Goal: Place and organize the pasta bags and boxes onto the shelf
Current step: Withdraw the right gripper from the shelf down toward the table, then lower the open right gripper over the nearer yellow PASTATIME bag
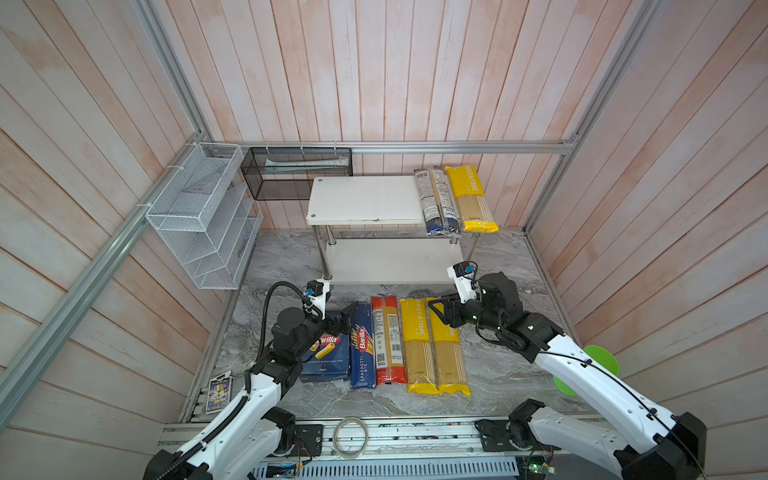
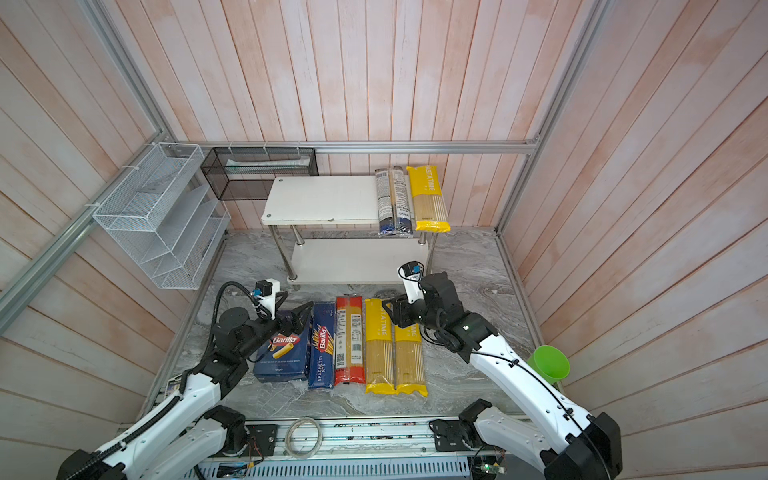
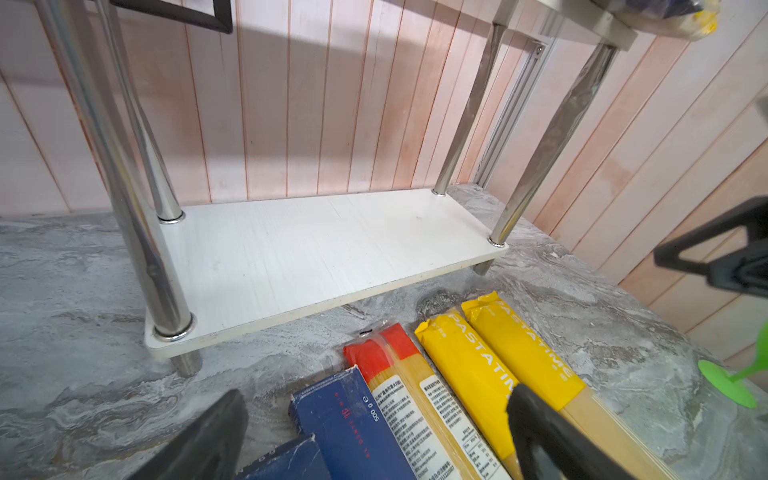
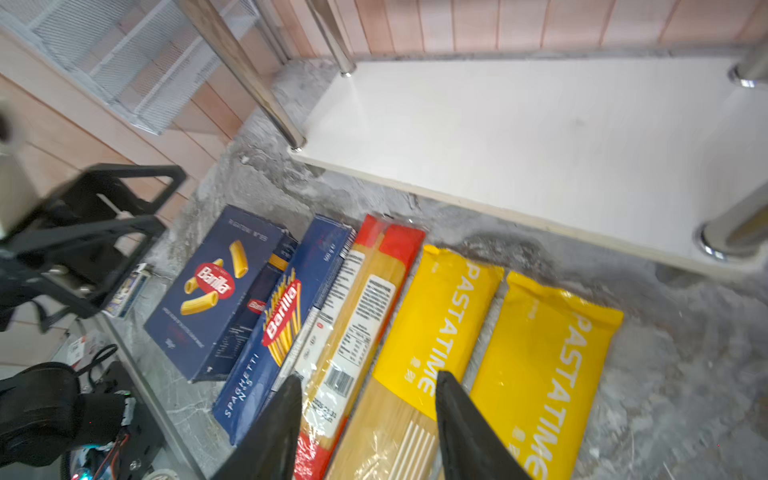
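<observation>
Side by side on the marble table lie the wide rigatoni box [image 1: 328, 357], the narrow spaghetti box [image 1: 362, 349], a red-ended clear bag [image 1: 388, 340] and two yellow PASTATIME bags [image 1: 417, 345] [image 1: 449, 361]. The white shelf [image 1: 365, 199] stands behind them. Its top tier carries a dark blue and clear bag [image 1: 436, 199] and a yellow bag [image 1: 471, 199] at the right end; its lower tier [image 3: 324, 249] is bare. My left gripper [image 1: 347, 316] hovers open over the boxes' far ends. My right gripper [image 4: 370, 411] hangs open above the red-ended bag [image 4: 357, 311] and a yellow bag [image 4: 440, 316], holding nothing.
A white wire-mesh organiser [image 1: 199, 216] hangs on the left wall, with a black mesh basket [image 1: 291, 170] beside it at the back. A green cup [image 2: 548, 363] sits at the table's right edge behind my right arm. A small card box [image 1: 218, 392] lies front left.
</observation>
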You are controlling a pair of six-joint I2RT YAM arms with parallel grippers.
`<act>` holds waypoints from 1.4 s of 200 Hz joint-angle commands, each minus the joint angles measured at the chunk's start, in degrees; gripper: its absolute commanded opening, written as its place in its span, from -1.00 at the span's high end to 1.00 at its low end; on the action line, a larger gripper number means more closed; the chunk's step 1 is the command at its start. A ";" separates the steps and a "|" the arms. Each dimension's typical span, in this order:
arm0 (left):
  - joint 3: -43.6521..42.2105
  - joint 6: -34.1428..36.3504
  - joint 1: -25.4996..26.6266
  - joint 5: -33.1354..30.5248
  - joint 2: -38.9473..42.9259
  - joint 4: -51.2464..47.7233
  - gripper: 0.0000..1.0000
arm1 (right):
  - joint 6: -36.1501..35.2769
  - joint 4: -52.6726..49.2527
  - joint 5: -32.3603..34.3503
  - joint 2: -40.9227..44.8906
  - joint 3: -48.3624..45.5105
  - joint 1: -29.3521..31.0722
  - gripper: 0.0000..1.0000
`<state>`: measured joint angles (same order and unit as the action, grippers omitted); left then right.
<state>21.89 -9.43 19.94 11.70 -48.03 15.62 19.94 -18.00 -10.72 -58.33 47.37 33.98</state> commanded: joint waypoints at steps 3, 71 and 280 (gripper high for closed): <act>-2.73 0.46 0.13 -5.92 4.08 -6.39 -0.99 | 4.56 0.96 4.38 3.71 -7.29 0.29 -0.08; -5.10 0.42 0.14 -7.57 11.01 -11.46 -0.99 | 10.95 2.94 9.15 5.63 -16.04 0.42 -0.16; -5.73 1.32 0.15 -4.41 11.40 -10.52 -0.99 | 18.40 -5.31 19.30 -4.59 -16.86 7.51 -0.97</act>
<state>16.43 -8.97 19.94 6.70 -38.48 4.84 38.15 -24.86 7.29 -60.55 31.48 41.17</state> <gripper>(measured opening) 0.995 0.974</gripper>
